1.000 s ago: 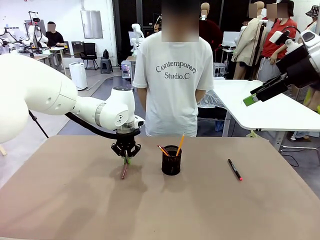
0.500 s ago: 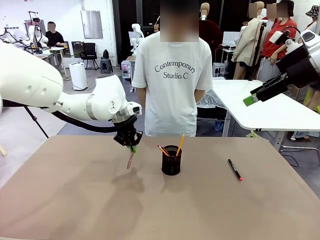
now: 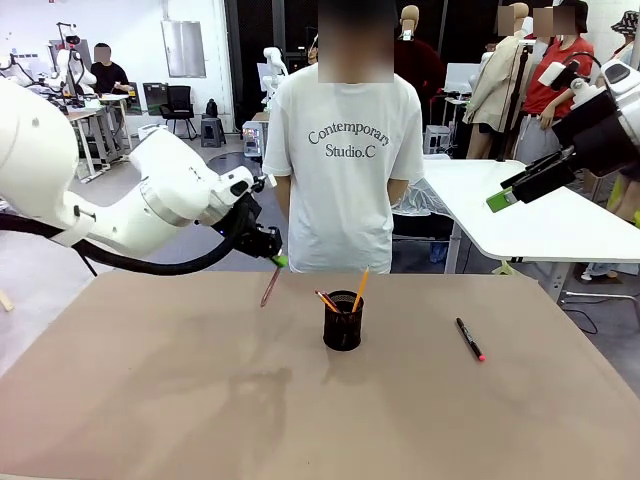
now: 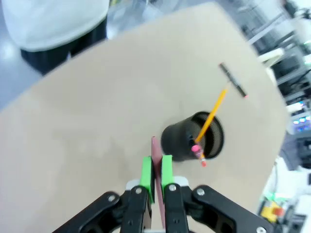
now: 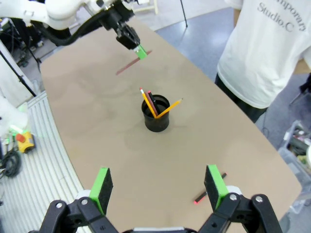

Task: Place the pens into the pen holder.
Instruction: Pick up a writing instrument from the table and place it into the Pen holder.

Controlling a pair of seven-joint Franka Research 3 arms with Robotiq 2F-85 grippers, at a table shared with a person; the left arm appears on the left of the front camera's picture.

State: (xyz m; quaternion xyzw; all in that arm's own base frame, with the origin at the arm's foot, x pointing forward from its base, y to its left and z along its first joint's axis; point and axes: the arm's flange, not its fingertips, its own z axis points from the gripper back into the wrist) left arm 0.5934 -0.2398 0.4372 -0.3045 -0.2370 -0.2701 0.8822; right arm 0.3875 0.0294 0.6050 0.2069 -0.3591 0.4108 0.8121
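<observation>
Left gripper [image 3: 276, 260] pinches a reddish-brown pencil [image 3: 270, 287] in the air, left of the black mesh cup [image 3: 343, 322], which holds pencils [image 3: 360, 287]. A marker [image 3: 470, 339] lies on the table [image 3: 150, 400] to the cup's right. Right gripper [image 5: 159, 180] has fingers spread, holding nothing.

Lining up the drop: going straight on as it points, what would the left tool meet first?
Likely the pen holder, at its outer wall rather than its opening: the reddish-brown pencil in the left tool aims beside the rim. Depth unclear; possibly the table first.
</observation>
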